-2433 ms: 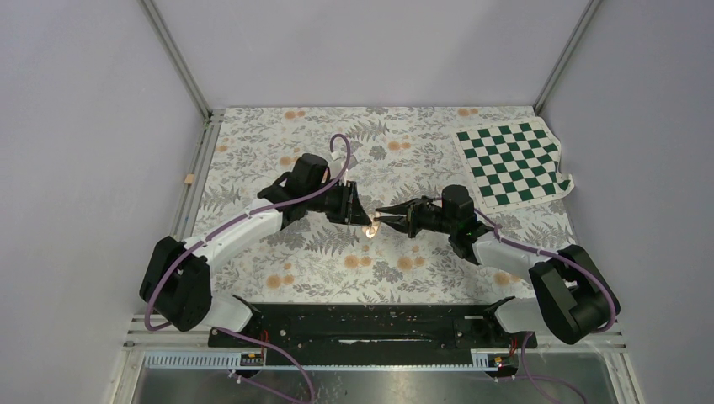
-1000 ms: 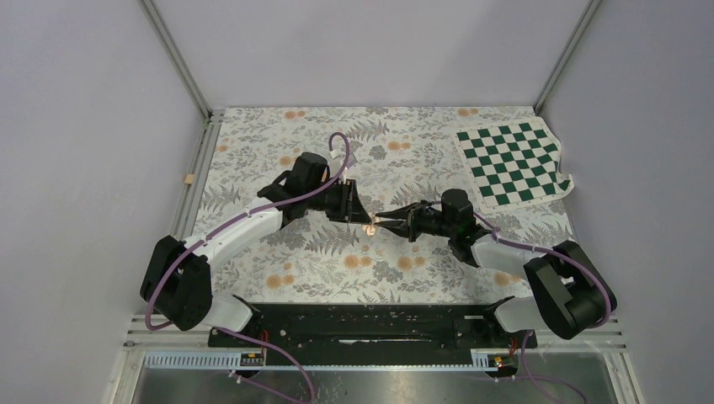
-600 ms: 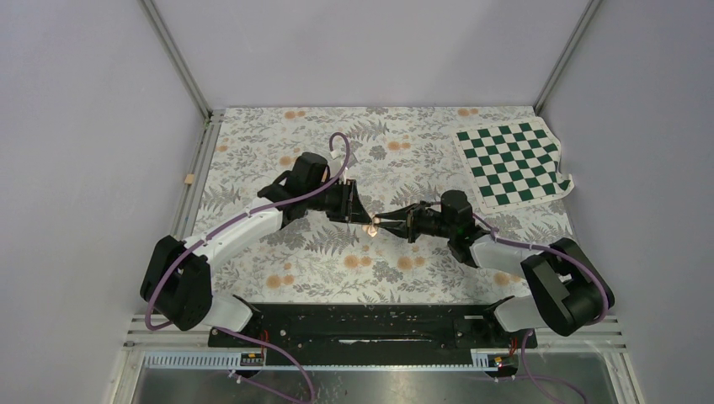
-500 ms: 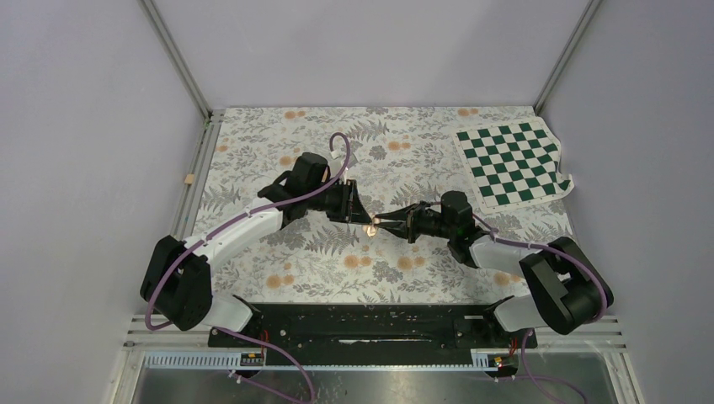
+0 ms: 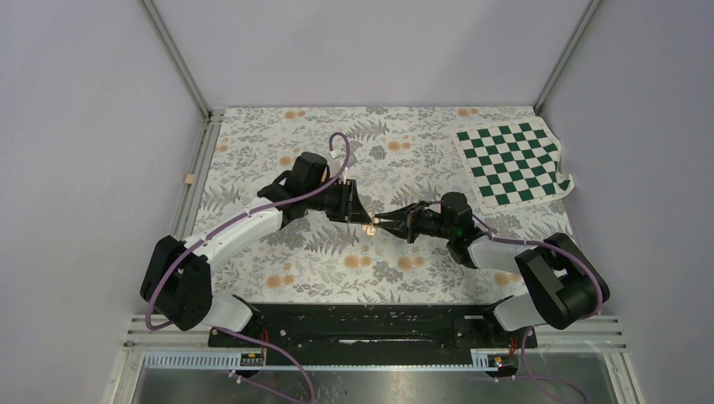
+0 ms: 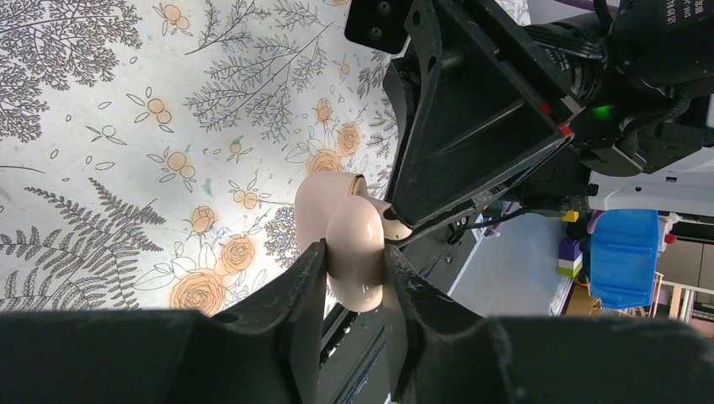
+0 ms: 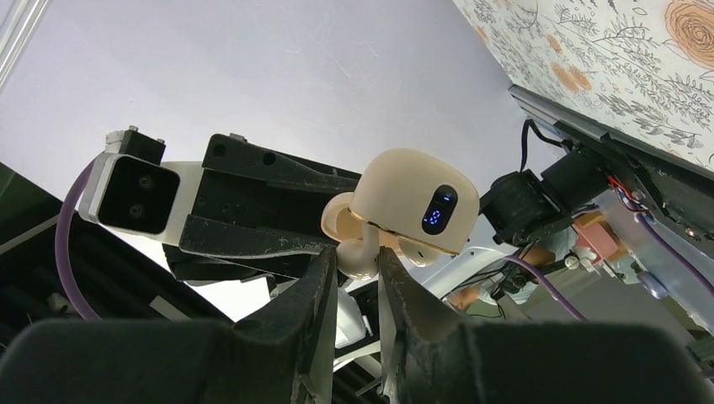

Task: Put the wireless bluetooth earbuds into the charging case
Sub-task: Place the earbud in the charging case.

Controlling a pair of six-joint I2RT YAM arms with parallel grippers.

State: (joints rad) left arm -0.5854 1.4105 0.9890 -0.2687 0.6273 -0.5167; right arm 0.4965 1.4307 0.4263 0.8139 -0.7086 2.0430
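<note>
Above the middle of the floral table, my left gripper (image 5: pixel 360 215) is shut on the charging case (image 5: pixel 369 225). In the left wrist view this is a pale peach rounded case (image 6: pixel 352 240) pinched between both fingers (image 6: pixel 305 278), its lid open towards the right arm. My right gripper (image 5: pixel 378 222) meets it from the right. It is shut on one of the wireless bluetooth earbuds (image 7: pixel 358 257), whose stem runs up into the case (image 7: pixel 417 206), which shows a blue lit display. A second bud (image 7: pixel 399 251) sits beside it at the case's rim.
A green-and-white checkered mat (image 5: pixel 514 164) lies at the back right. The floral cloth (image 5: pixel 278 252) covers the table. Grey walls and metal frame posts (image 5: pixel 177 59) close in the sides, and a small tan block (image 5: pixel 189 178) sits on the left rail.
Both grippers hold their grips and stay tip to tip. Only the right arm's elbow has drifted slightly inward.
</note>
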